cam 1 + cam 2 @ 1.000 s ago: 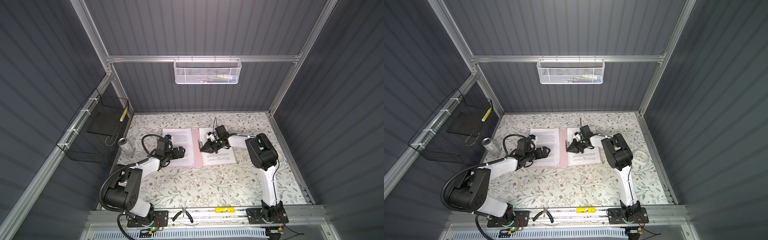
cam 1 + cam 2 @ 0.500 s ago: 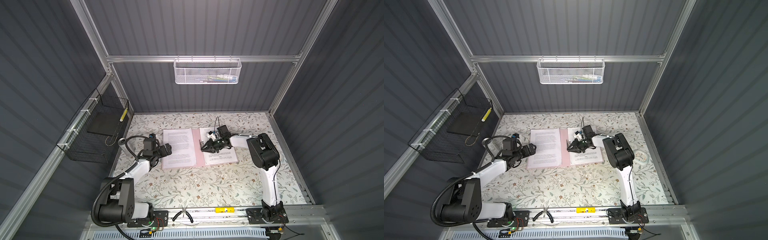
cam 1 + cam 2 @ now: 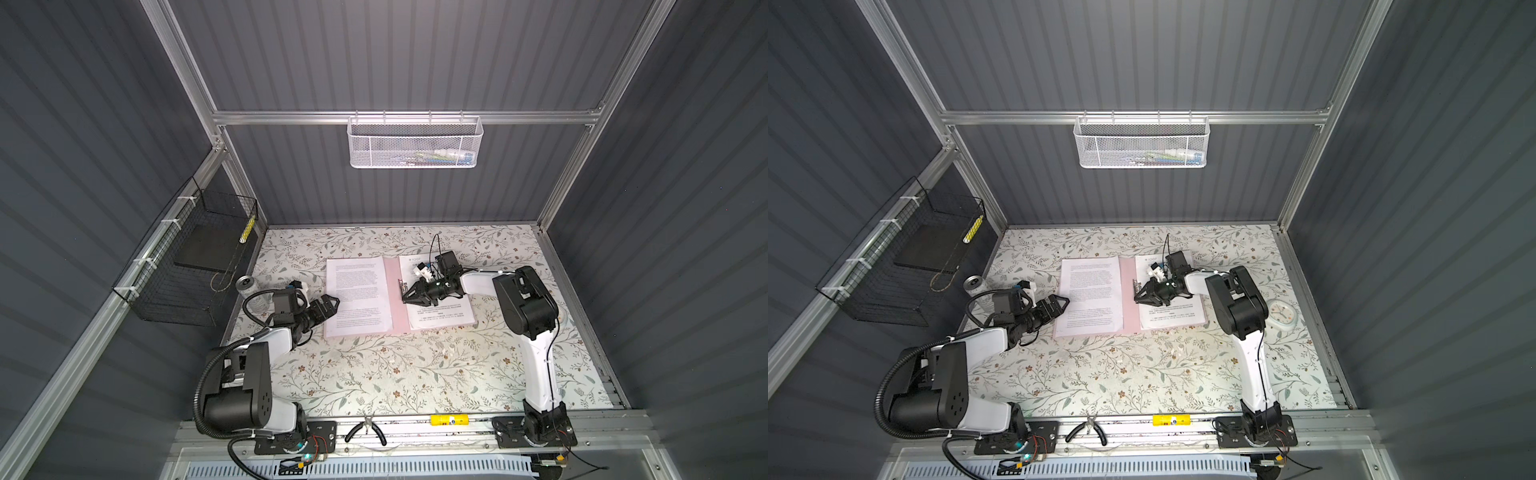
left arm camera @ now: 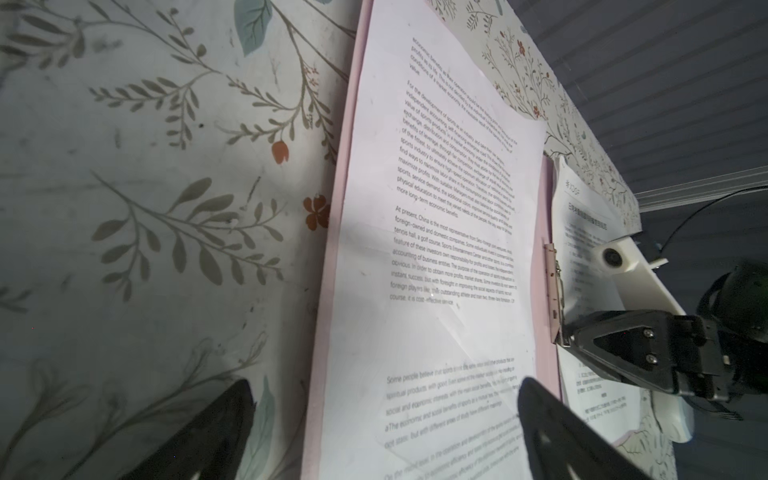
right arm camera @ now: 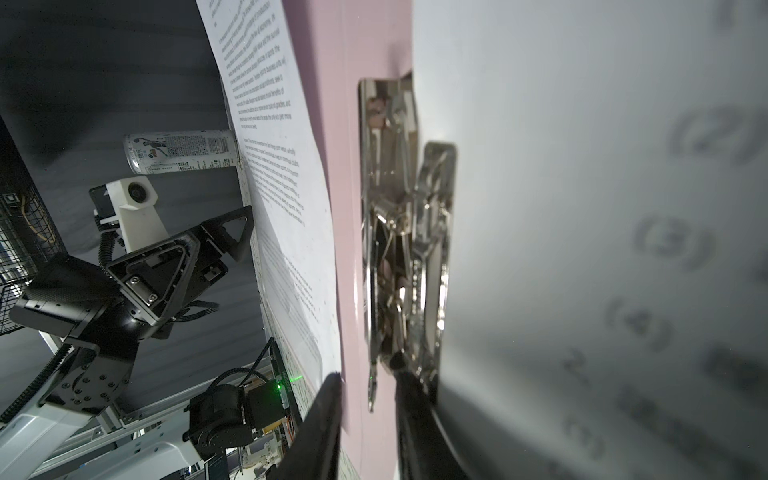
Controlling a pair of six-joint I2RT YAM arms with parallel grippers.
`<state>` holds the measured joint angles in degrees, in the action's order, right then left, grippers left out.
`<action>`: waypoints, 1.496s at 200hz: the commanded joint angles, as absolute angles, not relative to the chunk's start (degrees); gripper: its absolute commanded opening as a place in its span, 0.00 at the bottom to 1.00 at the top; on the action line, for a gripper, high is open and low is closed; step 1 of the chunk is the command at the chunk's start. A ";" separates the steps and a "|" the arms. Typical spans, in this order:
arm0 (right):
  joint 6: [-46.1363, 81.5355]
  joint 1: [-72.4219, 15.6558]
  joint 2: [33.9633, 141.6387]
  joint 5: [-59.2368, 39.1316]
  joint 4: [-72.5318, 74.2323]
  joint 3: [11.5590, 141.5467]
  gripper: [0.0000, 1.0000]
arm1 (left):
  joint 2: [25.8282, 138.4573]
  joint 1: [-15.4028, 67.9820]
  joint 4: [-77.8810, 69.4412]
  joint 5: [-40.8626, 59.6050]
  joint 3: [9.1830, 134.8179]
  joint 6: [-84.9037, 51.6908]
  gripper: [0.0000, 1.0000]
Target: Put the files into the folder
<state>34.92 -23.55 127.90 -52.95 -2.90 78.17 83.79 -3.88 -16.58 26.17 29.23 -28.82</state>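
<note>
— Looking at the clip (image 5: 399, 232): how does it lie from our right gripper (image 5: 365, 374)?
— Its long axis runs along the spine of the open folder (image 3: 394, 299). The end nearer our base sits between the fingertips, which are only a little parted and, we think, not pinching it. Our right arm is the nearer one.
— And our left gripper (image 4: 384, 382)?
— Fingers spread wide, empty, at the outer edge of the left leaf. The files (image 3: 357, 291) lie inside, paper on each leaf.
— Any writing?
— We read "At present, China is the most representative"; the can (image 5: 183, 151) label is too small
</note>
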 commanded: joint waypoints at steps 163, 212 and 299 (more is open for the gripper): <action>40.14 -23.48 121.33 -49.08 -1.14 73.04 0.33 | 85.30 -4.58 -36.25 47.13 27.92 -41.92 0.89; 43.81 -21.86 118.09 -48.08 3.75 69.60 0.41 | 85.44 -4.22 -46.97 50.94 27.80 -50.89 0.87; 33.89 -9.87 101.22 -31.98 -10.34 62.62 0.54 | 78.68 -0.87 -34.18 49.27 32.48 -45.24 0.88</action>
<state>39.57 -14.00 104.92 -40.75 -2.24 64.36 80.95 -2.00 -38.02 48.71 30.09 -47.55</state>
